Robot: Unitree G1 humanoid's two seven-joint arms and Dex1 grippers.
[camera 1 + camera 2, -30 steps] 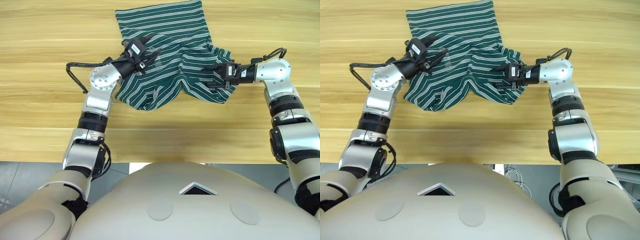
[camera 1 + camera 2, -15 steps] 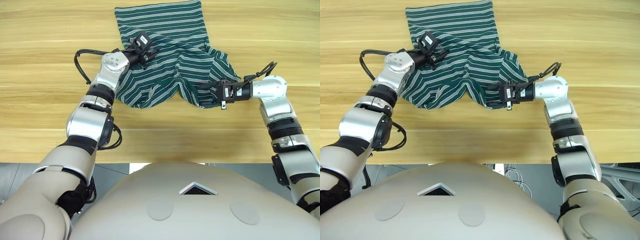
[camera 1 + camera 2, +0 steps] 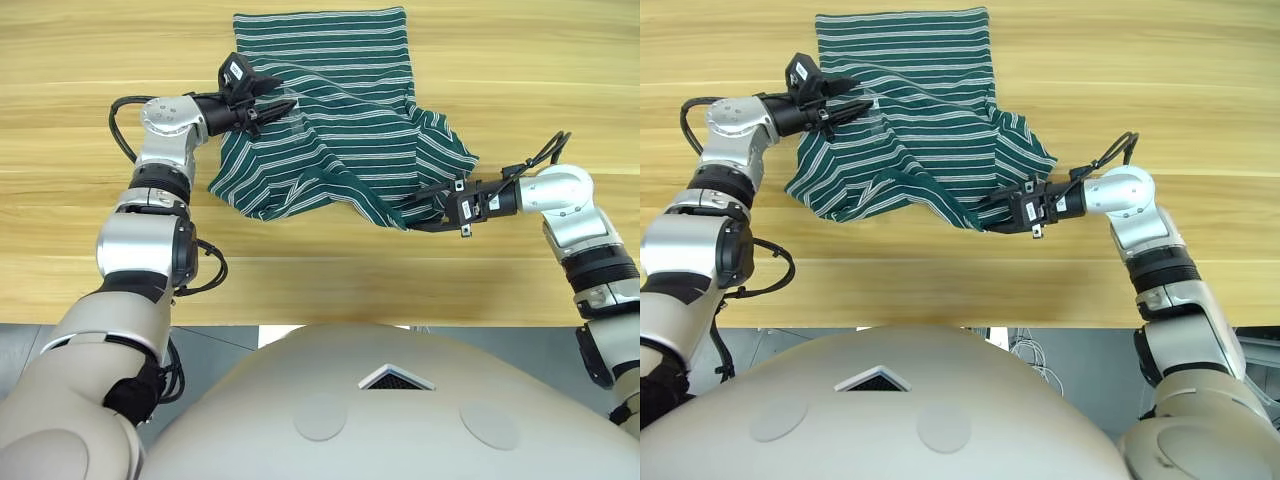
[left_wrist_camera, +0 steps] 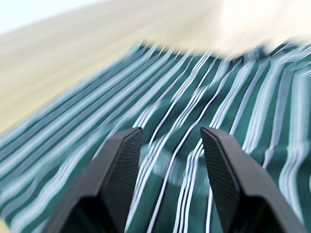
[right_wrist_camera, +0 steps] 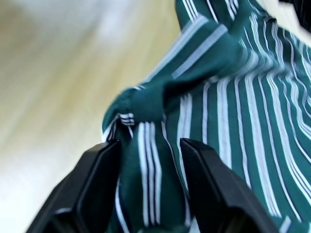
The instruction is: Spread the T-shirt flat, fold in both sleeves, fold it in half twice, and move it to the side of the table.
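Green cloth with thin white stripes, the T-shirt [image 3: 340, 110] lies at the upper centre of the head views on the pale wooden table [image 3: 100, 250]. Its far part is flat, while its near half is rumpled into ridges and a sagging fold.

The right gripper [image 3: 420, 215], right of centre, has its fingers [image 5: 97, 179] part open around a bunched corner of the near hem. The wrist view shows cloth lying between them. The left gripper [image 3: 275, 107], at the upper left, points onto the shirt's left edge with its fingers [image 4: 116, 170] spread and striped cloth lying loose beyond them (nothing caught there, as far as I can judge).

The step in hand looks like the spreading, and it is far from done. To do it well, the left gripper probably needs to close on that edge first, so the shirt has an anchor. Then the right can close on its corner and draw it out toward the lower right, low over the wood, until the middle ridges run out. Pulling with one side free would likely just drag the whole shirt.
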